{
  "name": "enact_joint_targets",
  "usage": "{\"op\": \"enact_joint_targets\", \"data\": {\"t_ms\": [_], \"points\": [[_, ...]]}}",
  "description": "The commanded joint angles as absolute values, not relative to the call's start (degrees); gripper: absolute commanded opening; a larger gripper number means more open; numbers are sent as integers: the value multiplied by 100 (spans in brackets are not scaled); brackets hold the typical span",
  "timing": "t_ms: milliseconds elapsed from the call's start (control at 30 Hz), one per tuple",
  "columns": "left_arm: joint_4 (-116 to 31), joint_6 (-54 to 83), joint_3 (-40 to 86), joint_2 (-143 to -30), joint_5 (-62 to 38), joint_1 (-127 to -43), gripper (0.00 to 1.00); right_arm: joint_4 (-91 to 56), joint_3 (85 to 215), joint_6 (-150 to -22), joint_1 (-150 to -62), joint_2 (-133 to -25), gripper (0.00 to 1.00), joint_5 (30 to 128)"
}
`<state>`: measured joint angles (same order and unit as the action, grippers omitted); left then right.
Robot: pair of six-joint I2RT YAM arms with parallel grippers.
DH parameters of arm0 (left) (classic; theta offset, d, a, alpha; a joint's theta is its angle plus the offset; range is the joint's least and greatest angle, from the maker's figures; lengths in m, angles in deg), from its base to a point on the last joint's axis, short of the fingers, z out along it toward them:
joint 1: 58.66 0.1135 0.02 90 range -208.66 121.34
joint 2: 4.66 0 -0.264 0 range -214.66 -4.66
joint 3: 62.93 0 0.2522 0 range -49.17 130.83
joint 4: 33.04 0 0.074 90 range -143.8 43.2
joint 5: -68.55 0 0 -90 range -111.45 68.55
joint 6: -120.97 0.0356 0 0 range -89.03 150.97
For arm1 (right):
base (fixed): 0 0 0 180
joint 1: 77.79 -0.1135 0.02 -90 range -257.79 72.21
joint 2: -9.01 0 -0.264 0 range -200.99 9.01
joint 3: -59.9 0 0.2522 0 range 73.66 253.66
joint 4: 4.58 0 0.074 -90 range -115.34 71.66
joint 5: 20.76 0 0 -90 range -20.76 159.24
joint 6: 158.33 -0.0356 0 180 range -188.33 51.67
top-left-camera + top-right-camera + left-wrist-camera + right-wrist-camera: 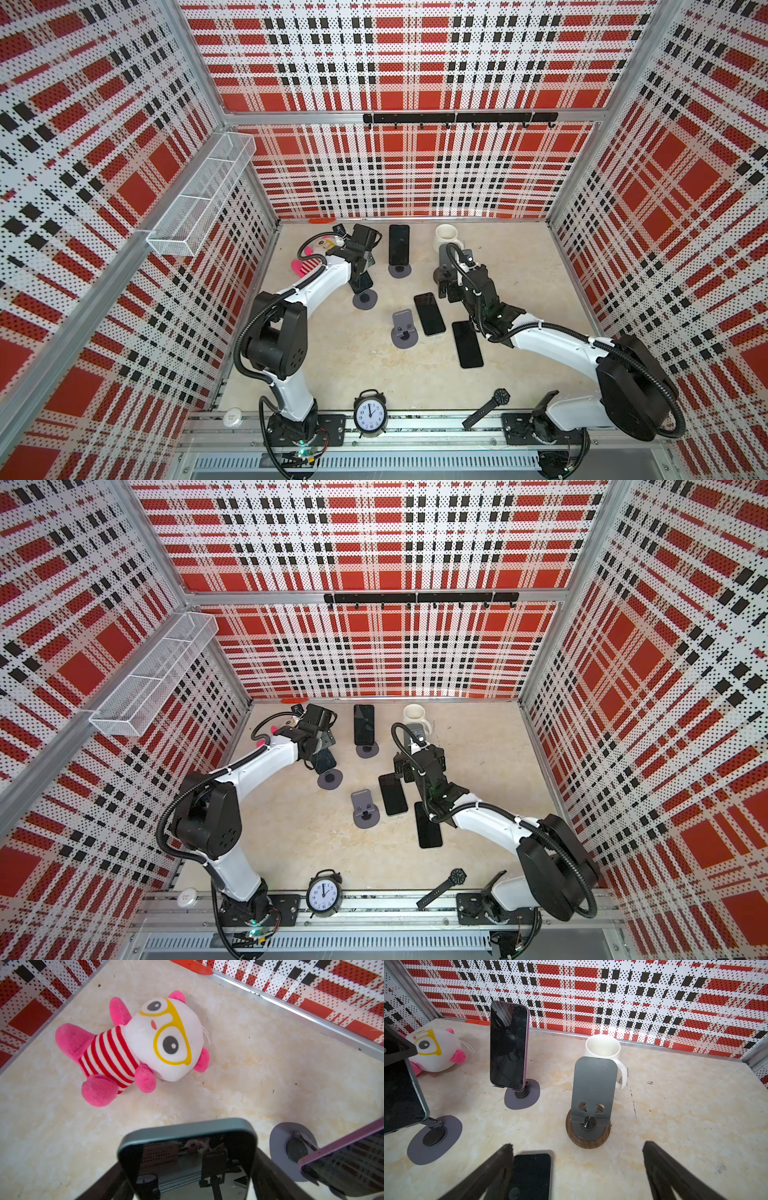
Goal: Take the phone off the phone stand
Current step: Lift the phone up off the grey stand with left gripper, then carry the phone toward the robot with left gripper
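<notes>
The left gripper is closing around the sides of the phone, on its stand. The right gripper is wide open, holding nothing, above the table.

Phone lower end off-frame

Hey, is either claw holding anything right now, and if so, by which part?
Not yet: the left claw is only closing around the green-edged phone's two long side edges, near the top. The right claw is open and empty.
</notes>
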<state>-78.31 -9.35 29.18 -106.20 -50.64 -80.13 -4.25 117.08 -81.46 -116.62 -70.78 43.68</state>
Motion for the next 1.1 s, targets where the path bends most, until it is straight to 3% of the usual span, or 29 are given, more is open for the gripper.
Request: {"op": "enact_joint_targets", "data": {"t_ms": [0,233,1067], "points": [[-7856,-1025,2870,-10499,-5211,-8079,81,-278,11646,-8170,-11637,-7156,100,4324],[-7932,-1087,2895,-10522,-5252,-8096,75,-278,11646,-8187,-11635,-7140,100,4332],[-8064,-827,2984,-9731,-5383,-8234,73,-278,11646,-8178,-11633,-7192,100,4184]]}}
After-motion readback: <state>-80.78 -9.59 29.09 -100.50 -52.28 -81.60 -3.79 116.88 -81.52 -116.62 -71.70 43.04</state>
